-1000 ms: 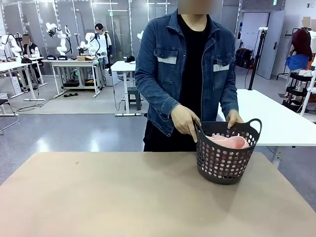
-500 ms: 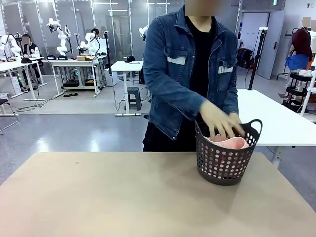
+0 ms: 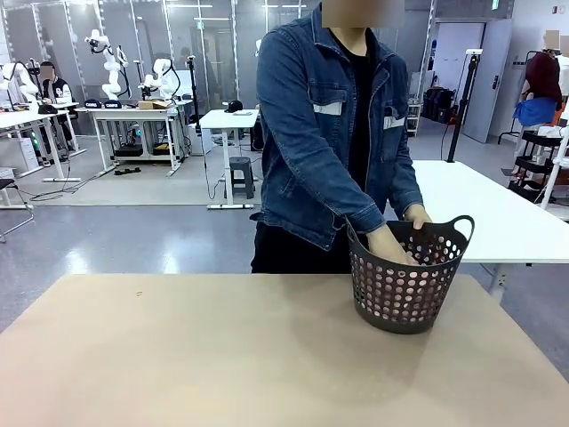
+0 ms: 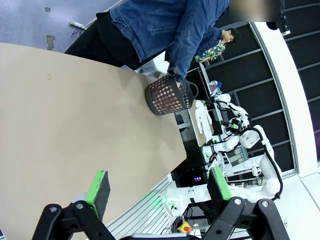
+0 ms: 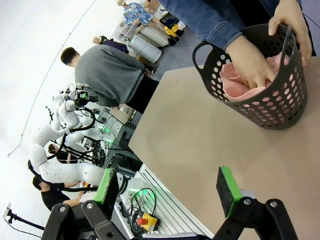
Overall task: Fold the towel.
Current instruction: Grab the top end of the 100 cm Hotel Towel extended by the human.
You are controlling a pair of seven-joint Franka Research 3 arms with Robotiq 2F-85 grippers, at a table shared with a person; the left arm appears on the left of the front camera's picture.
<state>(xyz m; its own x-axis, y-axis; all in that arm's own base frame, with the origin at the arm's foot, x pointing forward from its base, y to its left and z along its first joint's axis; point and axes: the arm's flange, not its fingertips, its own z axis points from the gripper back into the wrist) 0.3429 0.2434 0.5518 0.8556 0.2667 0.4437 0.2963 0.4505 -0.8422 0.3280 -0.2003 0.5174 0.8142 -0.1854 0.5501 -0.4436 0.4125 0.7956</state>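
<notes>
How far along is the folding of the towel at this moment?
Done: nothing is folded yet; the towel lies bunched in the basket. In hand: the person's one hand reaches onto the towel, the other hand holds the rim. Left: lifting out, spreading, folding. The left gripper and right gripper hover, jaws open.

Towel (image 5: 234, 86): light salmon-pink terry cloth, crumpled into soft bunched folds, not laid flat. Location: inside the dark perforated basket (image 5: 280, 107), lying below its rim, with pink showing through the wall holes. The basket stands near the table's (image 3: 222, 356) far edge, toward the right corner. The person's hand (image 5: 250, 62) rests on top of it.
</notes>
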